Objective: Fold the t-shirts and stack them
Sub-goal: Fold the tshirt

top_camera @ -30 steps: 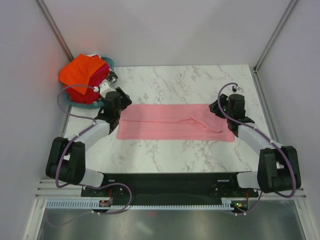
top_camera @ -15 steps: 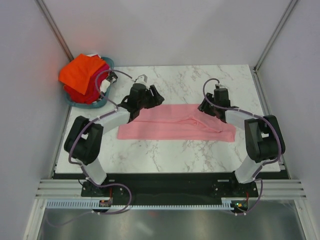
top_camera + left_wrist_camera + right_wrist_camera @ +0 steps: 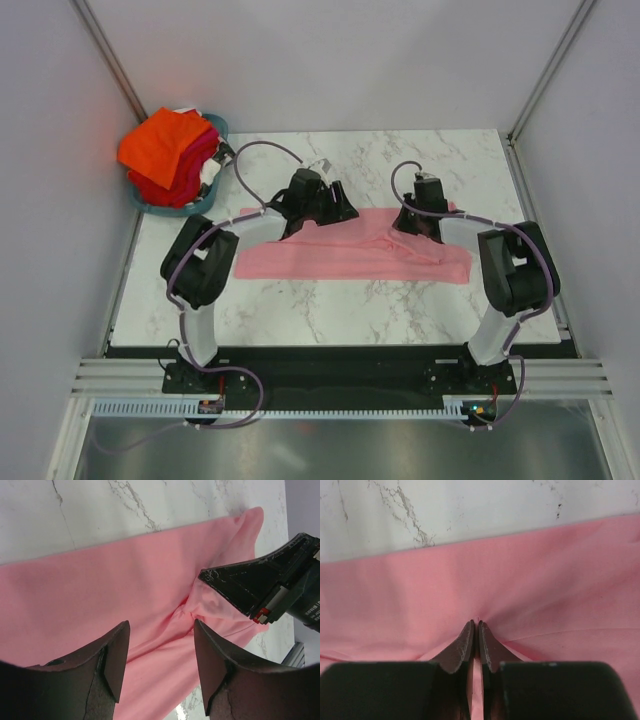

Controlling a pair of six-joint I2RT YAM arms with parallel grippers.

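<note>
A light pink t-shirt [image 3: 340, 258] lies as a long folded strip across the marble table [image 3: 330, 160]. My left gripper [image 3: 338, 212] hangs open just above its far edge near the middle; in the left wrist view [image 3: 160, 624] pink cloth [image 3: 100, 590] shows between the spread fingers. My right gripper [image 3: 412, 222] is shut on a pinch of the pink shirt right of centre, with folds puckering at its tips [image 3: 476, 625]. Its fingers [image 3: 245, 587] also show in the left wrist view. Orange [image 3: 165, 140] and red [image 3: 185, 170] t-shirts are piled in the basket.
The teal basket [image 3: 217, 124] sits at the far left corner, partly off the table's edge. Grey walls with metal posts enclose the table on three sides. Both arms reach inward over the far half of the table.
Both grippers have moved inward along the shirt's far edge toward the middle. The right gripper has come down and closed on the cloth.
</note>
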